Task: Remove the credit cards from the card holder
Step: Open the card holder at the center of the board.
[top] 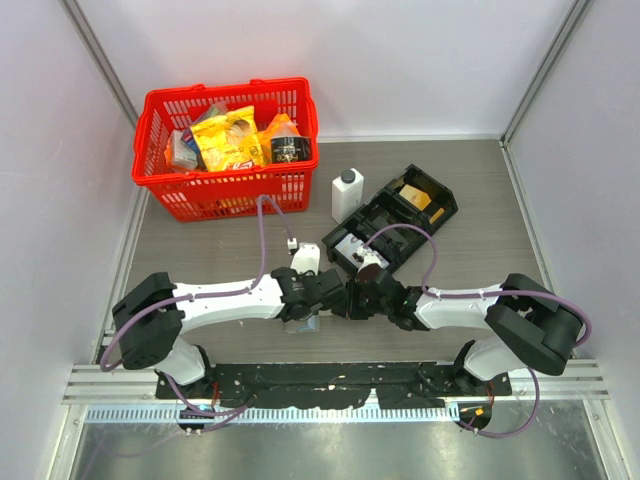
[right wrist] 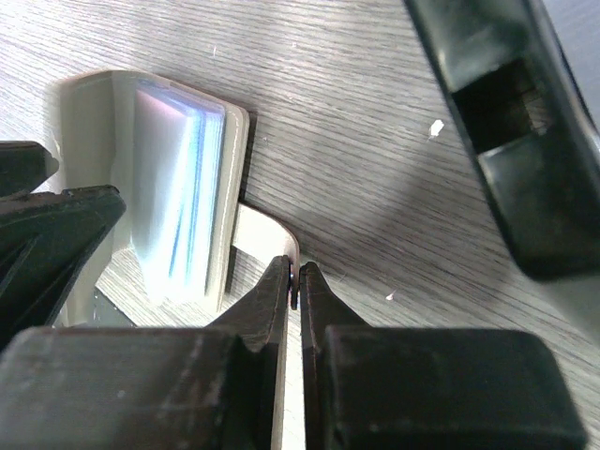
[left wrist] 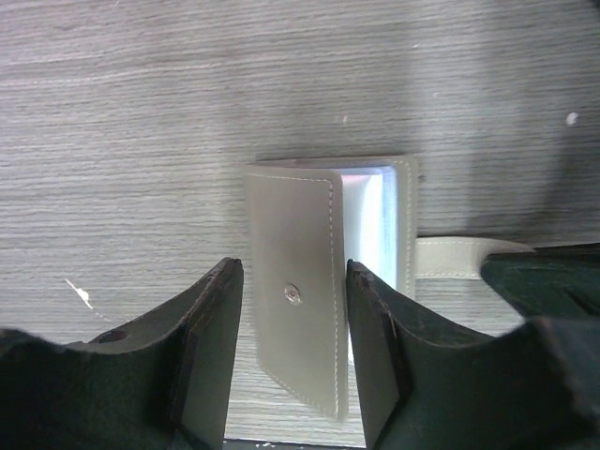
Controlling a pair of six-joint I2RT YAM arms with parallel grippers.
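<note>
The grey-tan card holder (left wrist: 298,281) lies partly open on the wooden table, its pale blue shiny inside (left wrist: 371,225) showing. My left gripper (left wrist: 292,274) is open, its jaws either side of the raised front flap without touching it. My right gripper (right wrist: 294,281) is shut on the holder's strap (right wrist: 266,232), which also shows in the left wrist view (left wrist: 450,257). The right wrist view shows the holder (right wrist: 94,122) with pale blue layered edges (right wrist: 183,202) inside; no card is out. From above, both grippers (top: 322,296) (top: 352,298) meet over the holder (top: 304,323).
A black compartmented tray (top: 395,225) lies just behind the grippers, with a white bottle (top: 346,193) to its left. A red basket (top: 225,150) full of packets stands at the back left. Walls enclose the table on three sides.
</note>
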